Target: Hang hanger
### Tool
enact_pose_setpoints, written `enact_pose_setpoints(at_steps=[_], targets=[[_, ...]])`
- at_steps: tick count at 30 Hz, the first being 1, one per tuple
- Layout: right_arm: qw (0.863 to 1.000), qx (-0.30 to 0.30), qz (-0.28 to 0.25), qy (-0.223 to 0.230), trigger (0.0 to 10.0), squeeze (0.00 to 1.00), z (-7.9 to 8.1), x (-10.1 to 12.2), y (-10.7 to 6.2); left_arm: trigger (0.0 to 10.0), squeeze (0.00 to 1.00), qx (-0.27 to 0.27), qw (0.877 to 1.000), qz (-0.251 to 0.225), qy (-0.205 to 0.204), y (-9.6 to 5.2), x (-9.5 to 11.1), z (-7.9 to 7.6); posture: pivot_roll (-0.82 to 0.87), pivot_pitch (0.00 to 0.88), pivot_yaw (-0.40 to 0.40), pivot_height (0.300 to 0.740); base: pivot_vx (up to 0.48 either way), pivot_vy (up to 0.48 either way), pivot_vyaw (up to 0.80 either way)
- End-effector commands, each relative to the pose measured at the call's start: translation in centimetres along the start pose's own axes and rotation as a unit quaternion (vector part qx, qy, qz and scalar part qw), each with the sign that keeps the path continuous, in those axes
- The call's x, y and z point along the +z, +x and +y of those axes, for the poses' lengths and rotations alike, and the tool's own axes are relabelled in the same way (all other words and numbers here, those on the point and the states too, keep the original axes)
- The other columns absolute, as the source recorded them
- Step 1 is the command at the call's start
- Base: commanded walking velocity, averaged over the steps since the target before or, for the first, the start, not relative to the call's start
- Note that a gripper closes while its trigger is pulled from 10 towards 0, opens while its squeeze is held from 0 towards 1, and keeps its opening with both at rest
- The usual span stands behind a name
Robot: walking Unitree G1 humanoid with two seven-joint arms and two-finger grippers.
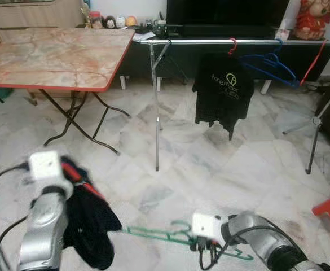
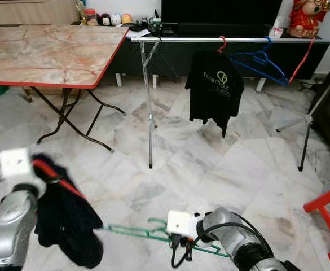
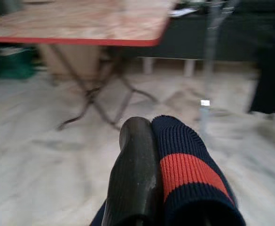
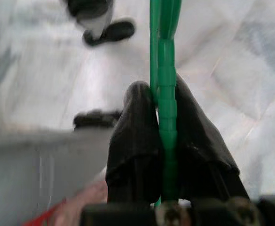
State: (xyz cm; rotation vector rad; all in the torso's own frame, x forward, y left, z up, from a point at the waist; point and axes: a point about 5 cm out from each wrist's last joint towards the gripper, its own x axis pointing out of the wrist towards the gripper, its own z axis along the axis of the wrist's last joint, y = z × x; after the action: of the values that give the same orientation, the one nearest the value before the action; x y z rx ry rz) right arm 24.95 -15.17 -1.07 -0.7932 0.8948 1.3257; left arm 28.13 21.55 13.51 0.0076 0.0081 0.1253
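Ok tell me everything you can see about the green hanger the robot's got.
The green hanger is thin plastic with a moulded, ridged bar, held roughly level low over the marble floor and pointing toward the robot's left. The right pincer is shut on it, one black finger on each side of the bar. Its far end reaches toward the dark garment with a red stripe held in the left pincer; whether they touch is unclear. No clothing hangs on it.

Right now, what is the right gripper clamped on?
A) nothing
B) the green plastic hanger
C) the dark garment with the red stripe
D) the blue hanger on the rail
B: the right gripper pinches the green plastic hanger between both fingers.
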Motion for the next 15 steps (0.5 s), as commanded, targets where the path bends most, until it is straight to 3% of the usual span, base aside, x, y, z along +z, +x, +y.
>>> enact_pose_setpoints(at_steps=[1,2,6,10,13,14,15], targets=[[0.999,0.023,0.045,-0.007,10.0,0.00,0.8,-1.4,0.3,10.0,0.00,-0.057,0.998,-0.016,-0.002,-0.3,1.3,-1.7,0.05,0.019,0.021,0.740,0.000,0.000,0.00],[0.999,0.025,0.044,-0.008,10.0,0.00,0.8,-1.3,0.4,10.0,0.00,-0.082,0.997,-0.011,-0.002,-0.5,1.2,-2.4,0.06,0.018,0.021,0.740,0.000,0.000,0.00],[0.998,0.045,0.031,-0.011,10.0,0.00,0.9,-1.0,0.4,10.0,0.00,-0.099,0.995,-0.006,-0.003,-0.6,1.1,-3.2,0.05,0.020,0.021,0.740,0.000,0.000,0.00],[0.998,0.065,0.010,-0.009,10.0,0.00,0.8,-0.8,0.1,10.0,0.00,-0.031,0.999,0.033,0.010,-0.1,-0.2,-2.1,0.05,0.021,0.021,0.740,0.000,0.000,0.00],[0.999,0.016,-0.038,0.027,10.0,0.00,-0.2,-0.4,-0.4,10.0,0.00,0.037,0.996,0.064,0.040,-0.3,-1.8,-0.5,0.05,0.027,0.021,0.740,0.000,0.000,0.00],[0.999,0.016,-0.038,0.027,10.0,0.00,-0.2,-0.4,-0.4,10.0,0.00,0.037,0.996,0.064,0.040,-0.3,-1.8,-0.5,0.05,0.027,0.021,0.740,0.000,0.000,0.00],[0.995,-0.042,-0.075,0.056,10.0,0.00,-1.3,0.1,-1.0,10.0,0.00,0.063,0.994,0.073,0.057,-0.6,-2.5,0.4,0.04,0.030,0.021,0.740,0.000,0.000,0.00]])
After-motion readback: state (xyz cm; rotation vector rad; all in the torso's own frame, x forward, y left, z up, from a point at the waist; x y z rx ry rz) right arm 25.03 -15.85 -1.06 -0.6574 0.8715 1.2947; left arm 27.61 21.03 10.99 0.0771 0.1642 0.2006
